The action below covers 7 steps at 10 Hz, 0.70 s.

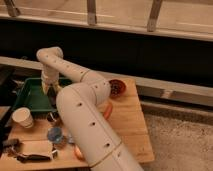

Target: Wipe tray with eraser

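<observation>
The dark green tray (29,96) lies at the table's back left. My gripper (50,90) hangs from the white wrist (49,62) and points down just over the tray's right part, near its right rim. The arm (85,120) comes up from the bottom middle and covers the tray's right corner. The black eraser shows, held between the gripper's fingers.
A round dark bowl (117,87) stands at the back of the wooden table (130,125). An orange-red stick (107,110) lies beside the arm. A white paper cup (22,118), a small dark cup (52,118), a blue cup (55,134) and a pale pad (37,148) sit front left.
</observation>
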Tool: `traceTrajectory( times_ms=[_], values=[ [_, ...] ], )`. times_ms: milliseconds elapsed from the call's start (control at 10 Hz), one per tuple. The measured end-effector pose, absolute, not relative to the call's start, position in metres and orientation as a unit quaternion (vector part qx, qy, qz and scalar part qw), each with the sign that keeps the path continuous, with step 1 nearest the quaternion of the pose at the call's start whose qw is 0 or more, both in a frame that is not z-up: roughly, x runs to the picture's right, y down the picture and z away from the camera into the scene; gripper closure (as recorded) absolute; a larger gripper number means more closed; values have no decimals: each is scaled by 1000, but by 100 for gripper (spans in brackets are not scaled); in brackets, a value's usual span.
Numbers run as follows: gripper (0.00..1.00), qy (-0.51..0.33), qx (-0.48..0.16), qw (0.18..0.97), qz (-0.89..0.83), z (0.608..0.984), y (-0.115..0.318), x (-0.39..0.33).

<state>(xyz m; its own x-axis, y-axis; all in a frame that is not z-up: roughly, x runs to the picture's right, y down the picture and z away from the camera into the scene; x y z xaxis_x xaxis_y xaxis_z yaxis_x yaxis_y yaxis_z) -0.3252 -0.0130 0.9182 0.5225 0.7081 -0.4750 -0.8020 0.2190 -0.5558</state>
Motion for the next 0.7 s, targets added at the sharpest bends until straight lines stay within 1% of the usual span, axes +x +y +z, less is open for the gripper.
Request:
traceTrajectory(
  times_ms=[300, 600, 700],
  values=[
    [100, 34, -390, 776, 495, 933, -25, -338],
    [100, -10, -424, 766, 483, 927, -12, -371],
    [100, -24, -438, 765, 471, 919, -1, -387]
  ],
)
